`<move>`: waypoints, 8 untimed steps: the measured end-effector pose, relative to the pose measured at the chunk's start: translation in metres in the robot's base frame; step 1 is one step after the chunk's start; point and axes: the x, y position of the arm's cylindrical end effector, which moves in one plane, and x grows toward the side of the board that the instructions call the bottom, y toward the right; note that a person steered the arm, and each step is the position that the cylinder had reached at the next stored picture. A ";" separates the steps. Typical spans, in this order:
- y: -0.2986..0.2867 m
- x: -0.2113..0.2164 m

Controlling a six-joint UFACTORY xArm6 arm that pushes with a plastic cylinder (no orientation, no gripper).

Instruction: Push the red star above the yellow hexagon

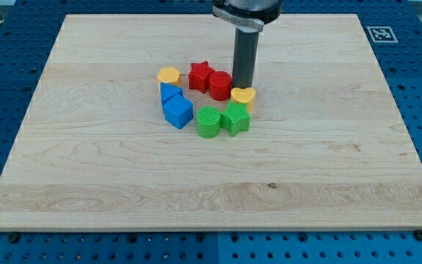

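The red star (pixel 200 75) lies on the wooden board, just right of the yellow hexagon (pixel 168 75) and touching a red round block (pixel 220 85) on its right. My tip (pixel 243 86) stands just right of the red round block and right behind a yellow heart block (pixel 243 96). The star is about level with the hexagon, not above it.
A small blue block (pixel 170 92) and a blue cube (pixel 178 111) sit below the hexagon. A green round block (pixel 209 121) and a green star-like block (pixel 235 117) sit below the red blocks. The board's (pixel 343 183) edges border a blue perforated table.
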 end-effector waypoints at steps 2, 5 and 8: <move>-0.035 0.030; -0.063 -0.061; -0.026 -0.099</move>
